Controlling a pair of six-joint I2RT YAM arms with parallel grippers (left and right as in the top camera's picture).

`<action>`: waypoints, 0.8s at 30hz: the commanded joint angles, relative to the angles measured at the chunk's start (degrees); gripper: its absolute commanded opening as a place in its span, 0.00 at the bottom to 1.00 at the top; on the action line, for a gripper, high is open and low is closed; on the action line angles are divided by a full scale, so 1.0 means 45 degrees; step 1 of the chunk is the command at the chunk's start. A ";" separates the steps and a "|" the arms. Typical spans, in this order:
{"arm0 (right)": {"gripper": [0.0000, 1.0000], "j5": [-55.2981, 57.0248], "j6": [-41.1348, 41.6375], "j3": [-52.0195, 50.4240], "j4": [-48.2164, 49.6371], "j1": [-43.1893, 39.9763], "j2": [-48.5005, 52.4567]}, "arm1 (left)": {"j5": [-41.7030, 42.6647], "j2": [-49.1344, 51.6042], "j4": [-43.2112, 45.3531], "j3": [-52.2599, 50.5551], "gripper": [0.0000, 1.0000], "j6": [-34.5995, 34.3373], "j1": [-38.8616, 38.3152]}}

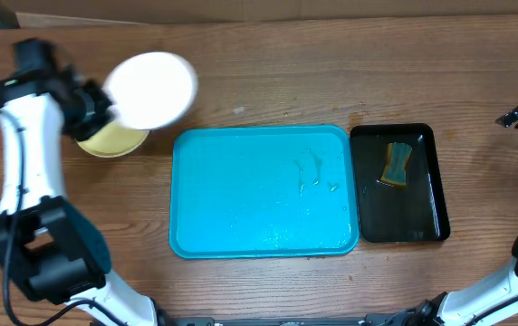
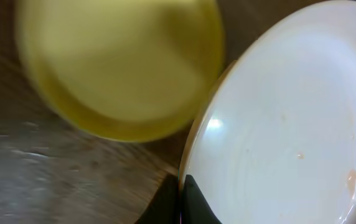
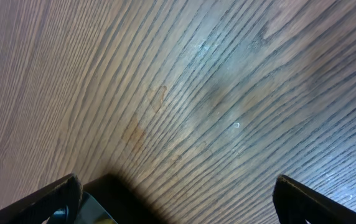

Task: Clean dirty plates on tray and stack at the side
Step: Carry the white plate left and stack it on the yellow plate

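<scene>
My left gripper [image 1: 91, 107] is shut on the rim of a white plate [image 1: 150, 89] and holds it tilted above a lime-yellow plate [image 1: 112, 140] that sits on the table left of the turquoise tray [image 1: 263, 192]. In the left wrist view the white plate [image 2: 290, 130] shows faint orange specks, my fingers [image 2: 181, 202] pinch its edge, and the yellow plate [image 2: 122, 62] lies below, blurred. The tray holds no plates, only wet streaks. My right gripper [image 3: 178, 199] is open and empty over bare wood at the far right. A third plate is not in view.
A narrow black tray [image 1: 400, 184] with a yellow-green sponge [image 1: 397, 163] stands against the turquoise tray's right side; its corner shows in the right wrist view [image 3: 112, 199]. Bare wooden table surrounds the trays.
</scene>
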 commanded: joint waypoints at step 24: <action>1.00 -0.0044 0.0015 0.0214 0.0034 0.0024 -0.0180 | -0.3143 0.2127 0.2152 -0.0185 0.55 0.0364 0.1559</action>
